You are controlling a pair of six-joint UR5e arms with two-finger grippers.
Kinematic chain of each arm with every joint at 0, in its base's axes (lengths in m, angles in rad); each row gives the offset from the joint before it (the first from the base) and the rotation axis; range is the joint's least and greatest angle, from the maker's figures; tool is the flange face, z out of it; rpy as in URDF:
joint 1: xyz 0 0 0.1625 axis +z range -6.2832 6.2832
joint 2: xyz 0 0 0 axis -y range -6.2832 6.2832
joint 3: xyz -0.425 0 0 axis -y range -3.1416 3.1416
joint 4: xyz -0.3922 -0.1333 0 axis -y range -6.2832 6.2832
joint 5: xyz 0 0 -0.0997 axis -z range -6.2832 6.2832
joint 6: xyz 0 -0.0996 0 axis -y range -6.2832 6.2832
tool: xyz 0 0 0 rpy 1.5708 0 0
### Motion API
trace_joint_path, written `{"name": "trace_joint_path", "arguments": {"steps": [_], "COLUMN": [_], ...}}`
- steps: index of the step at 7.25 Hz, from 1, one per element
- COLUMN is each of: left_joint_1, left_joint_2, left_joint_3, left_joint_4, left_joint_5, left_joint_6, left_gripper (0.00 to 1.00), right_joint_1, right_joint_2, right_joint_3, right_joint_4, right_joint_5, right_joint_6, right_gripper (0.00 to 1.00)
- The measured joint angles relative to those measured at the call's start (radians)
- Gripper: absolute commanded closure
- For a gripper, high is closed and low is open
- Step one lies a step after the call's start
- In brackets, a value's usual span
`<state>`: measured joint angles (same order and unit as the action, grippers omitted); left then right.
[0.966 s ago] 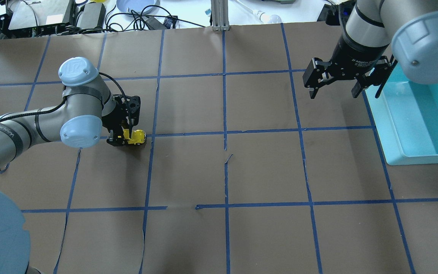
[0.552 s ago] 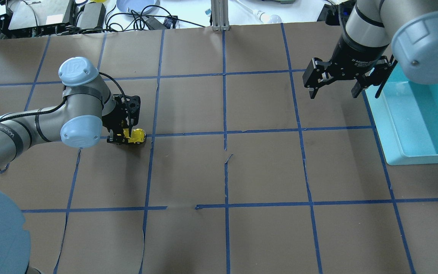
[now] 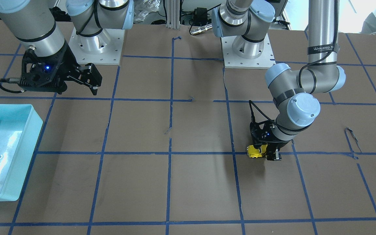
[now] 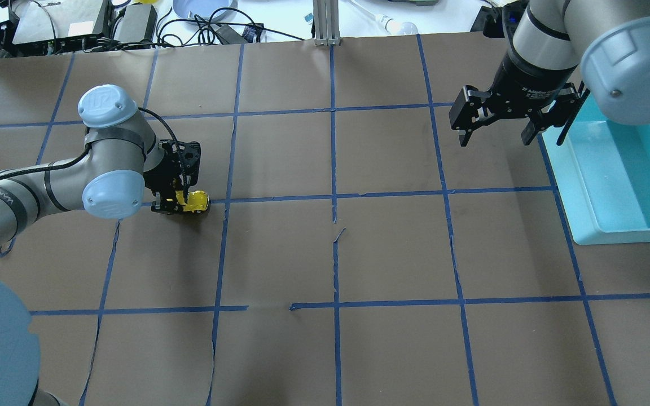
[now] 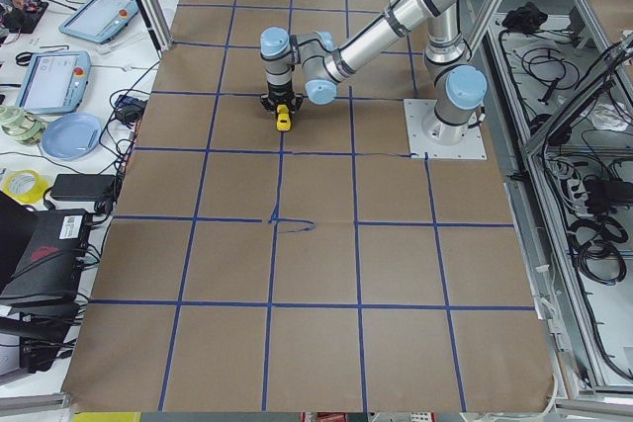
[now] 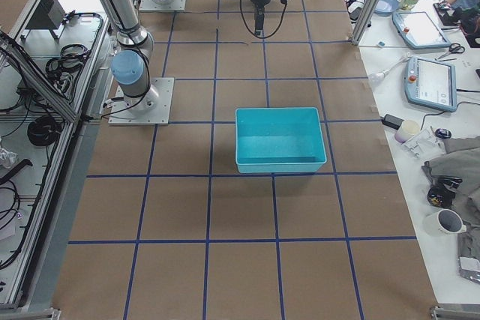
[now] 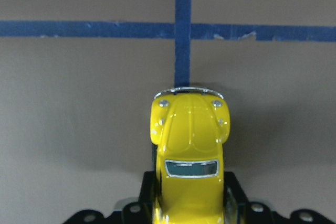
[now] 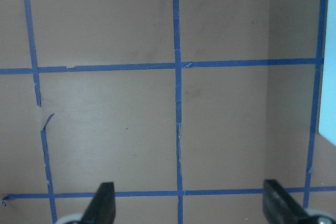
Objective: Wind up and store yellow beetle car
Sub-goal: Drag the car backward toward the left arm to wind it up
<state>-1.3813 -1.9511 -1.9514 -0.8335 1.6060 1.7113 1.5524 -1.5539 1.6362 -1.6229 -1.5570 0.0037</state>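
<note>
The yellow beetle car (image 4: pixel 197 200) is on the brown paper at a blue tape crossing on the table's left side. My left gripper (image 4: pixel 176 203) is shut on its rear half. The bonnet sticks out ahead of the fingers in the left wrist view (image 7: pixel 189 129). The car also shows in the front-facing view (image 3: pixel 255 151) and the exterior left view (image 5: pixel 283 120). My right gripper (image 4: pixel 494 134) is open and empty above the table, far right, beside the teal bin (image 4: pixel 584 225). Its two fingertips (image 8: pixel 103 203) stand wide apart in the right wrist view.
The teal bin (image 3: pixel 37 130) is empty and lies on the table's right side, also in the exterior right view (image 6: pixel 247 157). Blue tape lines grid the brown paper (image 4: pixel 392 248). Cables, tablets and a plate lie beyond the far edge.
My left gripper has moved slightly left with the yellow car held in it. The right arm has barely moved and stays open.
</note>
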Motion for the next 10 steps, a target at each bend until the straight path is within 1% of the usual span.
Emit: {"name": "trace_joint_path", "arguments": {"steps": [2, 6, 9, 10], "left_joint_1": [0.046, 0.131, 0.159, 0.161], "left_joint_2": [0.000, 0.000, 0.000, 0.000], "left_joint_3": [-0.001, -0.002, -0.002, -0.002], "left_joint_4": [-0.001, -0.002, -0.002, -0.001], "left_joint_5": [0.000, -0.002, 0.001, 0.002], "left_joint_6": [0.009, 0.093, 0.131, 0.143], "left_gripper": [0.86, 0.84, 0.82, 0.79], "right_joint_1": [0.000, 0.000, 0.000, 0.000], "right_joint_2": [0.000, 0.000, 0.000, 0.000], "right_joint_3": [0.002, 0.002, 0.002, 0.002], "right_joint_4": [0.000, 0.000, -0.002, -0.003], "right_joint_5": [0.000, -0.001, 0.000, 0.000], "right_joint_6": [-0.001, 0.000, 0.001, 0.001], "right_gripper": [0.00, 0.00, 0.00, 0.00]}}
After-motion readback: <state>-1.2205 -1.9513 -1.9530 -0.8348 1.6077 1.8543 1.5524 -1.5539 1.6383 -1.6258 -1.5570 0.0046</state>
